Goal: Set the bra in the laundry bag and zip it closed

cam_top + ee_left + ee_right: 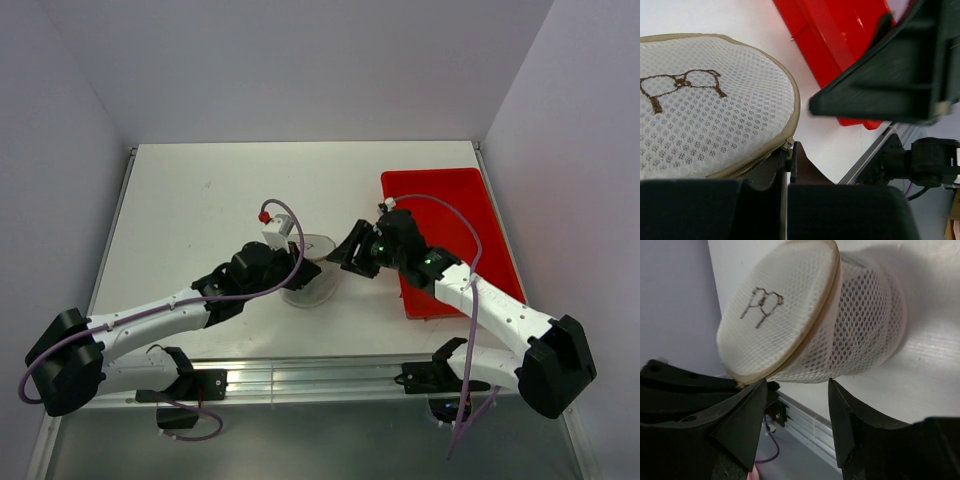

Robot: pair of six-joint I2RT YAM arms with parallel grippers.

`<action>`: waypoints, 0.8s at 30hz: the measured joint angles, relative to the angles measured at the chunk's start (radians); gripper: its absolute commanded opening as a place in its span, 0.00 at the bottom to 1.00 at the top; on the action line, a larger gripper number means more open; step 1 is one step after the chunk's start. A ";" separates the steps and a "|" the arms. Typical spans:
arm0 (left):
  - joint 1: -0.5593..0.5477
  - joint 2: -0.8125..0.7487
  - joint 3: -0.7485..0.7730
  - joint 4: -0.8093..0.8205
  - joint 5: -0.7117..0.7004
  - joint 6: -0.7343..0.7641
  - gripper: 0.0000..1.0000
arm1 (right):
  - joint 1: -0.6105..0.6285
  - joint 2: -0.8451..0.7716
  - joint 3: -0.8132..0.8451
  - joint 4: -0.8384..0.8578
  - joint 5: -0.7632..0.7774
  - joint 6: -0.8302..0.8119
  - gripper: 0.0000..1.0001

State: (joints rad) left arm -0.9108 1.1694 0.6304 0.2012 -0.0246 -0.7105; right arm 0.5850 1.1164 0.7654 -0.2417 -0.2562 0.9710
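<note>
Logged left end effector (788, 172) nearest the lens, closed to a thin slit on the tan zipper edge of the laundry bag (705, 110), with a small brown tab, probably the zipper pull (796, 165), pinched in that slit. Logged right end effector (797, 405) spread wide, gripping nothing, poised just beside the bag's mesh wall, apparently not touching. Placed the bag on the worktop (200, 200) between the two arms, just left of the red tray (450, 180), embroidered face toward both wrist cameras. Could not find the bra in any view; judged it either inside the bag or hidden, with no dark fabric made out through the white mesh. Judged main risks from here: dragging the whole light bag across the worktop instead of running the zipper, for want of a counter-hold from the right side; losing the small tab from the pinch; snagging mesh or fabric in the teeth. Could not gauge zipper closure: seam masked by the left fingers, far rim cut off, possible gap under the lid edge too unclear to call.
</note>
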 measured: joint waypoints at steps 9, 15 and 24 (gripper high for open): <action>-0.051 0.019 -0.001 0.054 -0.033 -0.012 0.00 | 0.021 0.009 -0.080 0.142 -0.037 0.170 0.59; -0.065 0.032 -0.019 0.078 -0.050 -0.018 0.00 | 0.021 -0.004 -0.141 0.198 -0.034 0.242 0.59; -0.068 0.037 -0.026 0.087 -0.060 -0.020 0.00 | 0.021 -0.075 -0.145 0.203 -0.013 0.266 0.57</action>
State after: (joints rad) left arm -0.9791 1.2068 0.6041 0.2878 -0.0841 -0.7307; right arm 0.6064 1.0412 0.6201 -0.0383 -0.2695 1.2373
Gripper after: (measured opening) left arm 0.043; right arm 0.572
